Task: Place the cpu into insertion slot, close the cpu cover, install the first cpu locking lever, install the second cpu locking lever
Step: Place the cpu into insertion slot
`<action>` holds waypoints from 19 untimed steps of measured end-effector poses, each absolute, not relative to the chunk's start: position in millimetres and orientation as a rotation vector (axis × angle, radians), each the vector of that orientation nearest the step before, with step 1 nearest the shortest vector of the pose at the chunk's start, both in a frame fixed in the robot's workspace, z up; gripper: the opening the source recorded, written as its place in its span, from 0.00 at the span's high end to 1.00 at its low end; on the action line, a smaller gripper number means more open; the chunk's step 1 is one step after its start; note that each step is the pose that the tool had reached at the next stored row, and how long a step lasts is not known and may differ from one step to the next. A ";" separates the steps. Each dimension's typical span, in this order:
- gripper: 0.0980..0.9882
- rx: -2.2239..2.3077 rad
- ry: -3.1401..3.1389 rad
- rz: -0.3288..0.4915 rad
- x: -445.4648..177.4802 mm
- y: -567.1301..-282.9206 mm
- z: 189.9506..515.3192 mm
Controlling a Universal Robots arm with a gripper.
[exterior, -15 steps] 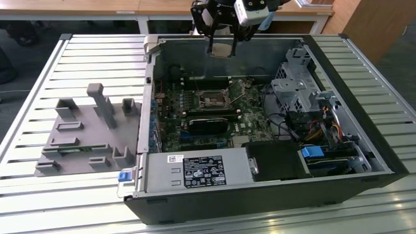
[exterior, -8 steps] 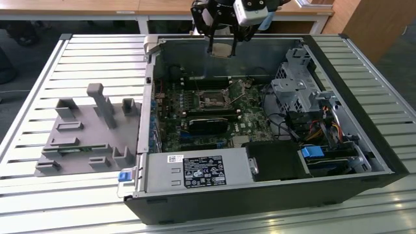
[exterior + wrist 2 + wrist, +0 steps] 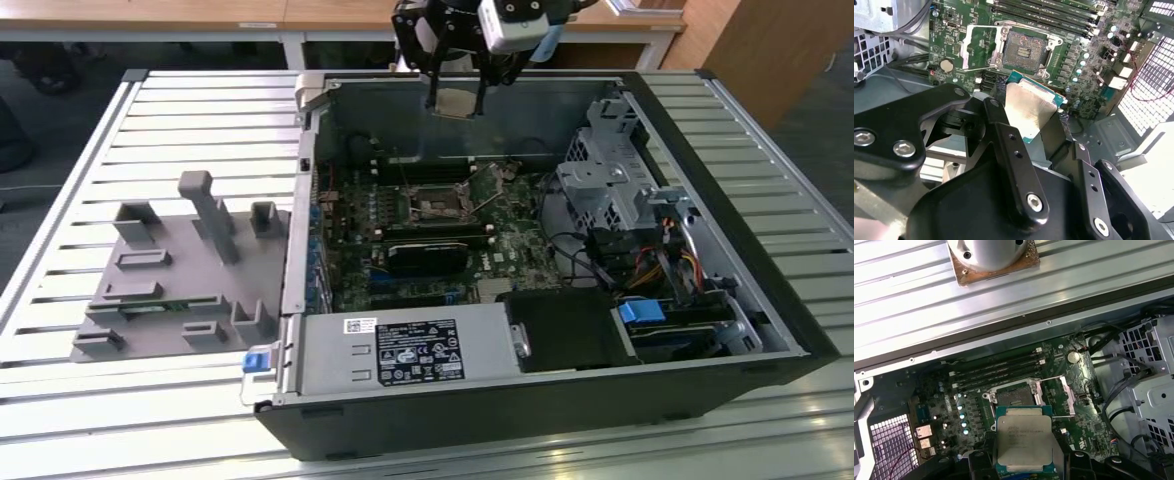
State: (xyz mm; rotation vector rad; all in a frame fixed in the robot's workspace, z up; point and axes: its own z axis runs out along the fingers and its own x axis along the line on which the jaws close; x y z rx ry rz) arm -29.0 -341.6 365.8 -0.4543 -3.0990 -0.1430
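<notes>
My gripper [image 3: 457, 98] hangs above the far wall of the open computer case, shut on the cpu [image 3: 455, 101]. In both wrist views the cpu [image 3: 1029, 107] [image 3: 1024, 439] is a flat silver-topped square with a green edge, clamped between the black fingers [image 3: 1004, 132]. It is well above the motherboard, apart from everything. The insertion slot [image 3: 437, 208] [image 3: 1024, 50] [image 3: 1013, 396] lies uncovered on the green board with its dark centre exposed. The cpu cover [image 3: 976, 47] [image 3: 1064, 396], a silvery frame, is swung open beside the slot.
The case [image 3: 747, 330] lies open on a slatted metal table [image 3: 200, 120]. Long black memory slots [image 3: 999, 369] run beside the socket, and a black card [image 3: 427, 256] lies on the board. A drive cage [image 3: 614, 190], cables and power supply [image 3: 400, 352] fill the case's other parts. A grey fixture [image 3: 187, 270] stands on the exterior view's left.
</notes>
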 end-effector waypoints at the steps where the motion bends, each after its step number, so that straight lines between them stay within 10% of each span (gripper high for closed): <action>1: 0.52 -0.459 -3.098 -0.143 -29.0 -341.6 365.8; 19: 0.52 -0.558 -3.085 -0.143 -29.0 -341.6 365.8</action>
